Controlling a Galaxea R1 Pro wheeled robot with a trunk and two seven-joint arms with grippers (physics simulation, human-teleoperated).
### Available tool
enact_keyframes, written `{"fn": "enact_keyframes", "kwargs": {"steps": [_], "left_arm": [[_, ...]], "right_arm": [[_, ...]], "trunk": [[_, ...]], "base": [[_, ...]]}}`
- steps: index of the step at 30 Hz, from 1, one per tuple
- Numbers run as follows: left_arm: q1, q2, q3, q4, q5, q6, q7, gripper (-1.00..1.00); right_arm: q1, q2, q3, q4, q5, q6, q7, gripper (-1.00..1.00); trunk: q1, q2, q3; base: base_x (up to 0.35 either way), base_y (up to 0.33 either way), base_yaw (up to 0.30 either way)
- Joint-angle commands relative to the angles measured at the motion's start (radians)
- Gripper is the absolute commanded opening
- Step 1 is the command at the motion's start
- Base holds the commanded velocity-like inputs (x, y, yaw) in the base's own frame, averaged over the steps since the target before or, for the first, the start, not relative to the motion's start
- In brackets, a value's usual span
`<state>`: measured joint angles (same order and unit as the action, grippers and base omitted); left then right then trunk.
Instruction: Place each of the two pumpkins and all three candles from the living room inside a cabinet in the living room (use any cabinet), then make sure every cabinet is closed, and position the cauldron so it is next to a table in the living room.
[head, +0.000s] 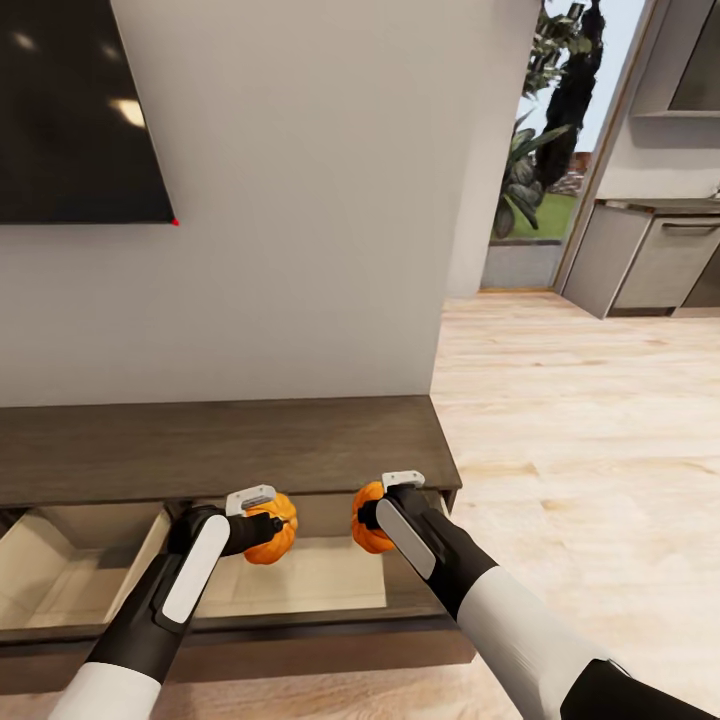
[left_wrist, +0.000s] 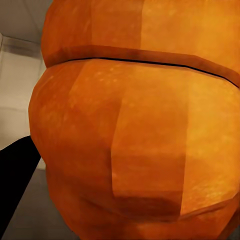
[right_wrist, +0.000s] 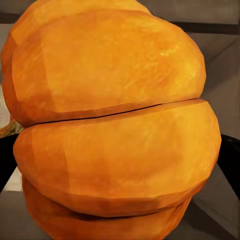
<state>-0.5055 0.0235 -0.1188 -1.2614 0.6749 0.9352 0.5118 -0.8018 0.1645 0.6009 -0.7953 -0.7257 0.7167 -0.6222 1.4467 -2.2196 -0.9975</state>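
Note:
Two orange ribbed pumpkins hang over an open drawer of the dark-brown cabinet (head: 230, 445). My left gripper (head: 262, 527) is shut on the left pumpkin (head: 277, 537), whose orange ribs fill the left wrist view (left_wrist: 135, 130). My right gripper (head: 372, 520) is shut on the right pumpkin (head: 364, 520), seen close up in the right wrist view (right_wrist: 115, 125). Both pumpkins are above the pale beige inside of the right-hand drawer (head: 300, 585). The candles, cauldron and table are out of view.
A second open drawer (head: 70, 570) lies to the left. A black TV screen (head: 70, 110) hangs on the white wall above the cabinet. Wooden floor (head: 580, 430) stretches to the right toward grey kitchen units (head: 650, 260) and a glass door.

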Motion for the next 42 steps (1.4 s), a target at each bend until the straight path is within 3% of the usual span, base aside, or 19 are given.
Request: {"fn": "enact_keyframes", "kwargs": {"steps": [1,10,42], "left_arm": [[-0.001,0.001,-0.003,-0.001,0.009,0.002,0.013,-1.00],[-0.001,0.001,-0.002,-0.001,0.006,0.001,0.013,-1.00],[-0.001,0.001,-0.002,0.000,0.006,-0.004,0.016,-1.00]], "right_arm": [[-0.001,0.000,0.003,-0.001,-0.012,0.000,-0.011,-1.00],[-0.001,0.000,0.003,-0.013,-0.012,0.000,-0.012,-1.00],[-0.001,0.000,0.023,-0.013,-0.012,-0.002,-0.013,-1.00]], "trunk": [[0.000,0.000,-0.001],[0.000,0.000,-0.001],[0.123,-0.224,-0.101]], "base": [[0.059,0.000,0.000],[0.011,0.000,0.000],[0.000,0.000,0.000]]}}
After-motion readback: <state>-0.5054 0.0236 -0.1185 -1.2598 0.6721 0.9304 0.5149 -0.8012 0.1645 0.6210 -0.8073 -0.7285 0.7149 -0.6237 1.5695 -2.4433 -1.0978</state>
